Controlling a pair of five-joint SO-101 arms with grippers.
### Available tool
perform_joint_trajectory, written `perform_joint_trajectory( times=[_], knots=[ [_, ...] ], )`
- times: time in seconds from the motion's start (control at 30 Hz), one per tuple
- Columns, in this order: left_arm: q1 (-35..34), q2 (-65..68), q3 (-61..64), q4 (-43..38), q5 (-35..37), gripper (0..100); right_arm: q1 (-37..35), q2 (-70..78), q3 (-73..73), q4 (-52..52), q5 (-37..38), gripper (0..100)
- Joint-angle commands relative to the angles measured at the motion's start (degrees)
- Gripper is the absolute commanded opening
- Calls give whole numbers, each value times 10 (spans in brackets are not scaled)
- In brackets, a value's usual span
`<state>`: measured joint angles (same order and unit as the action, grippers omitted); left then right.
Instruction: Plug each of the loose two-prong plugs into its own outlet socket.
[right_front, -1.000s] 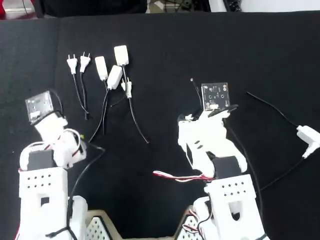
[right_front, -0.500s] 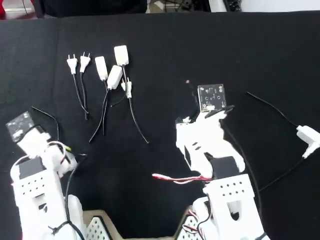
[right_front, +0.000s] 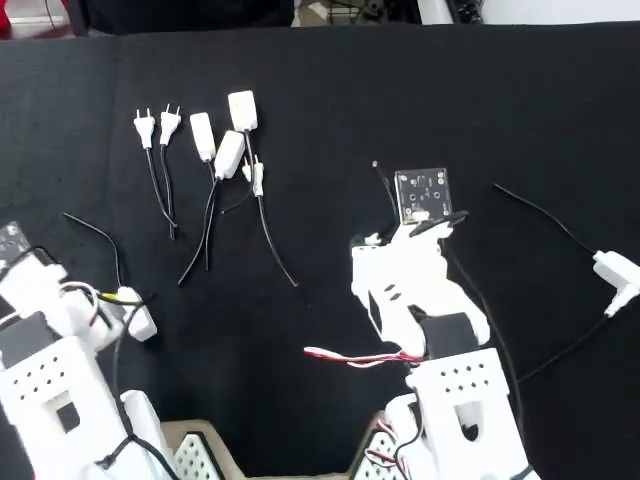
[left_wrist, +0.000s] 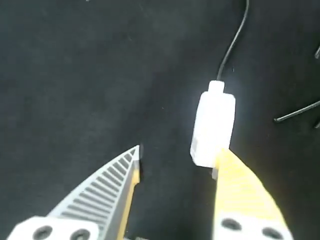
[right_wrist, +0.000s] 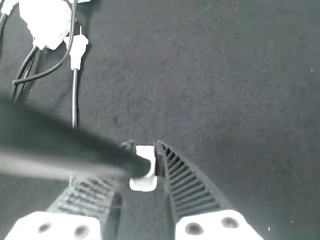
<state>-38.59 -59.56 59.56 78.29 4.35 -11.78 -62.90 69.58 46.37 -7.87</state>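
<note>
Swung aside with left claw spread wide, socket touching its yellow fingertip, right claw clamped on plug. Centre socket between fingers before closing.

**High camera:** fixed above the table and well back. It looks steeply down, with the left arm and right arm rising from the lower edge of frame.

**Left wrist camera:** set behind the left gripper, close to the cloth. It faces down between the spread fingers onto a socket.

**Right wrist camera:** equally close, facing forward and down past the right gripper, which is closed on a white plug.

**Shared ground:** the loose plug and grouped sockets at the high frame's upper left. The right wrist view shows the same plug and sockets.
</note>
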Motion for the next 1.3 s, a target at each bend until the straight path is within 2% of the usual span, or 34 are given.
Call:
perform_joint_trajectory(
  times=[0.0,0.13,0.23,0.37,0.5,0.6,0.8,0.9,1.07,1.27],
  knots=[
    [-33,-2,-84,40,-47,239,-8,-7,-4,-10,-7,12],
    [-57,-2,-115,47,-71,238,-7,-6,-2,-9,-7,12],
    [-35,-2,-132,48,-69,235,-3,-7,3,-9,-7,12],
    [68,-1,-134,24,-68,205,39,-8,13,-9,-7,12],
    [206,32,-115,-32,-70,45,69,-9,21,-9,-7,12],
    [273,110,-105,-51,-57,48,81,-9,37,-9,-7,12],
    [225,337,-112,-152,-65,46,91,-9,58,-12,-7,12],
    [207,404,-110,-166,-66,46,91,-9,58,-12,-7,12],
    [161,366,-69,-161,-111,29,90,-9,58,-12,-7,12],
    [91,215,8,-158,-153,33,89,-9,58,-13,-7,12]
  ],
)
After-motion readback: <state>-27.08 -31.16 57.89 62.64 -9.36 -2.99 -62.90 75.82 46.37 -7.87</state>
